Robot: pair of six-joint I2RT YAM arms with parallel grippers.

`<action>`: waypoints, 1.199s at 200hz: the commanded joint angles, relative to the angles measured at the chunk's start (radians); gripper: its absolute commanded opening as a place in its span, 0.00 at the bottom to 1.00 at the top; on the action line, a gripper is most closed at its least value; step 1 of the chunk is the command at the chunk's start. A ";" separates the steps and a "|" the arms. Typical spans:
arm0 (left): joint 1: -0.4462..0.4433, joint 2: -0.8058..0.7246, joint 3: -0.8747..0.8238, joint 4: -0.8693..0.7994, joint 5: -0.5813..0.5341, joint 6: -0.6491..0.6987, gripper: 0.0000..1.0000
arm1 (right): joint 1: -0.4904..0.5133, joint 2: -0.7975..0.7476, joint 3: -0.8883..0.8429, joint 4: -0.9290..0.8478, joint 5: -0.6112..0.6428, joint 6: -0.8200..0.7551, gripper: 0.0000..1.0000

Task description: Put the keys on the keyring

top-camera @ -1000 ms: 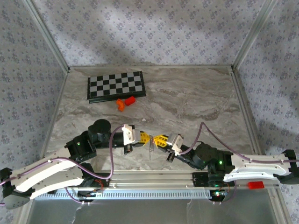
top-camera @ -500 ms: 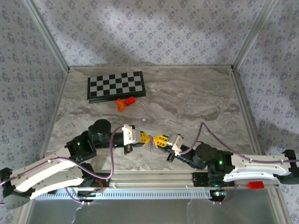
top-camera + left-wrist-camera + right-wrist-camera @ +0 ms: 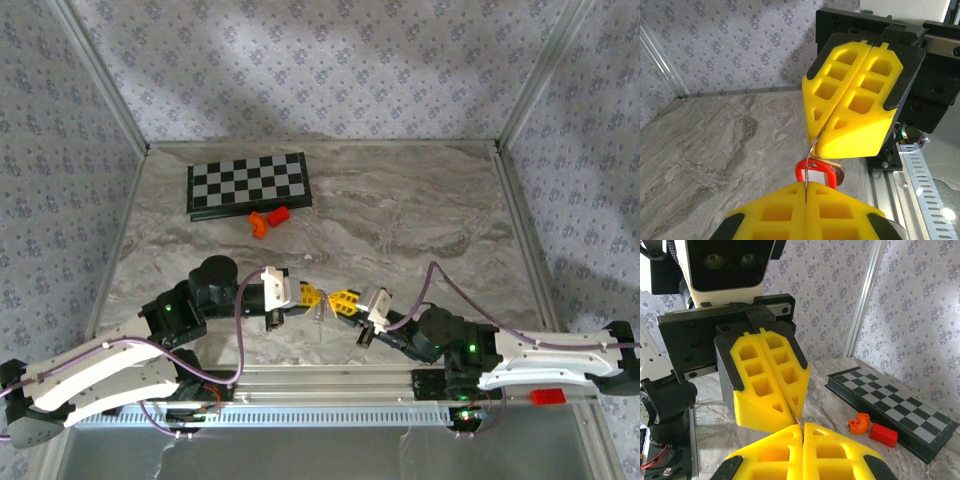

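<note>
Top view: chessboard [image 3: 248, 183] sits at the far left of the table [image 3: 420, 220]. An orange block [image 3: 258, 224] and a red block [image 3: 279, 214] lie right at its near edge. Both arms meet well nearer than the board, tip to tip. Left gripper [image 3: 316, 296] and right gripper [image 3: 336, 299] are both closed, and the keyring [image 3: 320, 316] shows as a thin silver glint just below the tips.

Left wrist: left gripper [image 3: 806, 192] is clamped, with thin wire running into its seam. Right gripper [image 3: 821, 142] is clamped too, the wire curving out of its tip. The keyring [image 3: 815, 165] red tag hangs on that wire between them. A silver piece [image 3: 841, 173] sits just behind the tag; can't tell if it's a key.

Right wrist: right gripper [image 3: 803, 429] and left gripper [image 3: 796, 412] have their tips almost touching, with a sliver of metal pinched between. Chessboard [image 3: 900, 412] is well beyond them, with the orange block [image 3: 859, 423] and red block [image 3: 883, 434] against its near edge.
</note>
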 commanded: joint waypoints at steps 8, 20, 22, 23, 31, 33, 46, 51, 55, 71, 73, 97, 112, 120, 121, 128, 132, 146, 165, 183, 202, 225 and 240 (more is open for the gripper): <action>-0.011 -0.009 0.029 0.024 -0.005 0.014 0.00 | -0.010 -0.007 0.016 0.002 -0.008 0.025 0.00; -0.011 -0.010 0.029 0.024 -0.004 0.014 0.00 | -0.014 -0.008 0.015 0.001 -0.009 0.026 0.00; -0.011 -0.009 0.029 0.024 -0.004 0.015 0.00 | -0.015 -0.007 0.016 0.001 -0.009 0.026 0.00; -0.011 -0.009 0.030 0.024 -0.004 0.015 0.00 | -0.015 -0.007 0.015 0.001 -0.009 0.027 0.00; -0.011 -0.008 0.030 0.026 -0.003 0.014 0.00 | -0.018 -0.007 0.015 -0.001 -0.011 0.029 0.00; -0.011 -0.009 0.031 0.026 -0.003 0.014 0.00 | -0.019 -0.007 0.016 -0.001 -0.011 0.029 0.00; -0.011 -0.008 0.029 0.026 -0.003 0.014 0.00 | -0.024 -0.007 0.015 -0.001 -0.015 0.032 0.00; -0.011 -0.008 0.029 0.026 -0.003 0.014 0.00 | -0.025 -0.007 0.014 0.000 -0.016 0.033 0.00; -0.011 -0.008 0.028 0.026 -0.003 0.015 0.00 | -0.027 -0.007 0.016 0.002 -0.017 0.032 0.00; -0.011 -0.009 0.028 0.026 -0.004 0.016 0.00 | -0.031 -0.007 0.017 0.010 -0.022 0.029 0.00; -0.011 -0.008 0.028 0.025 -0.004 0.017 0.00 | -0.031 -0.007 0.016 0.010 -0.023 0.028 0.00; -0.011 -0.008 0.027 0.026 -0.009 0.016 0.00 | -0.031 -0.006 0.022 0.015 -0.035 0.023 0.00; -0.011 -0.008 0.031 0.024 -0.012 0.016 0.00 | -0.031 -0.004 0.025 0.014 -0.045 0.023 0.00; -0.011 -0.008 0.030 0.024 -0.014 0.018 0.00 | -0.030 -0.004 0.025 0.015 -0.051 0.023 0.00; -0.011 -0.008 0.030 0.025 -0.014 0.018 0.00 | -0.030 -0.004 0.025 0.015 -0.053 0.023 0.00; -0.012 -0.007 0.030 0.024 -0.014 0.018 0.00 | -0.029 -0.006 0.024 0.015 -0.058 0.023 0.00; -0.011 -0.006 0.032 0.024 -0.014 0.018 0.00 | -0.029 -0.007 0.022 0.016 -0.062 0.024 0.00; -0.011 -0.008 0.032 0.024 -0.014 0.018 0.00 | -0.030 -0.012 0.022 0.018 -0.069 0.026 0.00; -0.011 -0.007 0.030 0.027 -0.012 0.018 0.00 | -0.030 -0.012 0.023 0.004 -0.068 0.031 0.00; -0.011 -0.007 0.030 0.026 -0.011 0.018 0.00 | -0.030 -0.012 0.021 0.003 -0.061 0.035 0.00; -0.011 -0.008 0.030 0.026 -0.007 0.018 0.00 | -0.030 -0.014 0.015 0.007 -0.044 0.036 0.00; -0.011 -0.009 0.027 0.025 -0.007 0.018 0.00 | -0.031 -0.021 0.006 0.020 -0.030 0.031 0.00; -0.011 -0.008 0.028 0.026 -0.005 0.018 0.00 | -0.030 -0.019 0.007 0.022 -0.028 0.028 0.00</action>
